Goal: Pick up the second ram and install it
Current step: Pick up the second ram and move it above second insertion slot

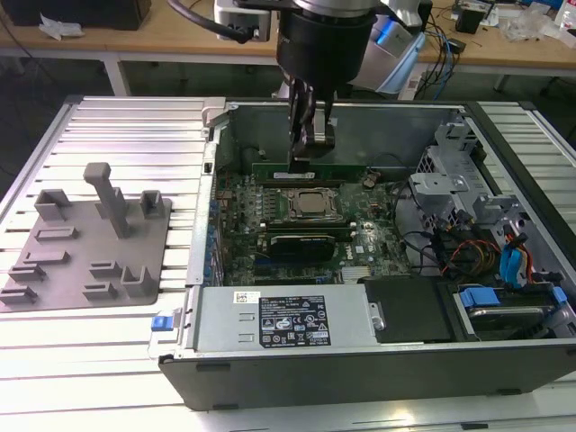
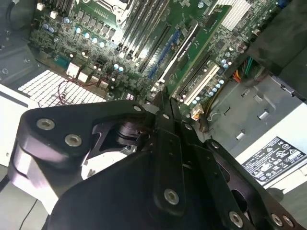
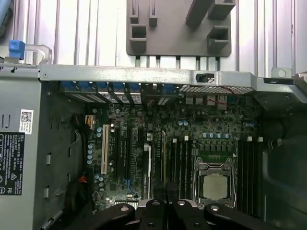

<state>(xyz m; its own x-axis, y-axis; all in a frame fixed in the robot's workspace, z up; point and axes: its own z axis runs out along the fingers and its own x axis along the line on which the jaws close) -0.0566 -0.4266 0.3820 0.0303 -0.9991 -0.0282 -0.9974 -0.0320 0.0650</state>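
In the exterior view the second ram (image 1: pixel 353 170), a thin green stick, is held on edge over the open computer case. My gripper (image 1: pixel 301 158) hangs straight down over the part of the stick nearer the exterior view's left, its tips right at the top edge. They hold it. In both wrist views the black fingers (image 2: pixel 161 103) (image 3: pixel 165 191) are pressed together with the thin green stick between them, above the motherboard with its long black slots (image 3: pixel 182 163) and the socket (image 3: pixel 214 186).
A grey fixture plate (image 1: pixel 90 243) (image 3: pixel 177 28) with raised blocks lies on the ribbed table at the exterior view's left of the case. The case's metal wall (image 1: pixel 216 180) rises between them. The power supply (image 1: pixel 288 319) fills the near side, and drive cages and cables (image 1: pixel 468 216) the right.
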